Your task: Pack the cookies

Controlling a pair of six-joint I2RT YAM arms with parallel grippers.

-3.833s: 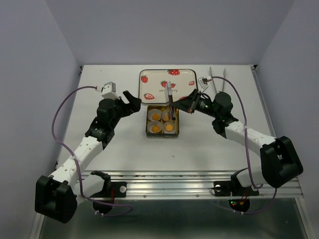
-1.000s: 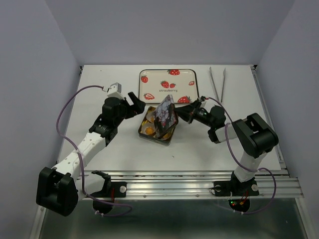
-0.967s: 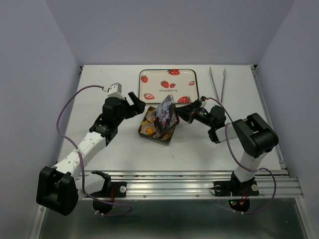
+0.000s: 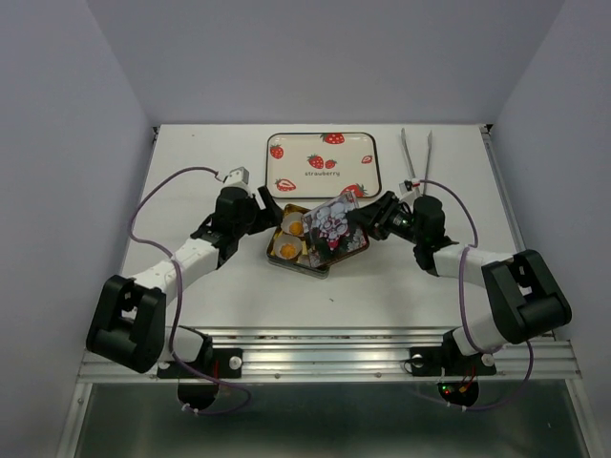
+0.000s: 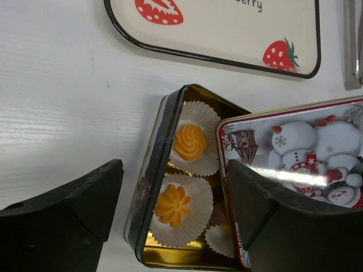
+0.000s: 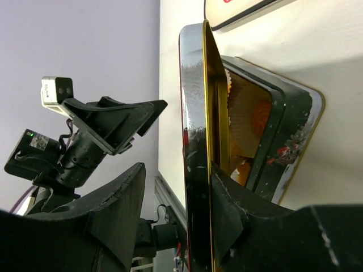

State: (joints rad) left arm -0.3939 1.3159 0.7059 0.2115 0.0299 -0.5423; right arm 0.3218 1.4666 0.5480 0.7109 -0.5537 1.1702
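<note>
Reading "strawberry" on tray (image 4: 358, 157), left claw (image 5: 173, 175) wide by cookies (image 5: 190, 141), right claw (image 6: 178, 175) parted astride snowman lid (image 5: 283, 147)

The left arm (image 4: 181, 262) lay stretched low from its base at the near left, angled inward. The left tool (image 4: 260, 216) pointed toward the middle, its fingers (image 5: 74, 209) spread wide. The right arm (image 4: 468, 260) mirrored it from the near right, wrist rolled onto its side. The right tool (image 4: 368, 221) had its fingers (image 6: 113, 215) parted. The two tools faced each other, near but apart.
</note>
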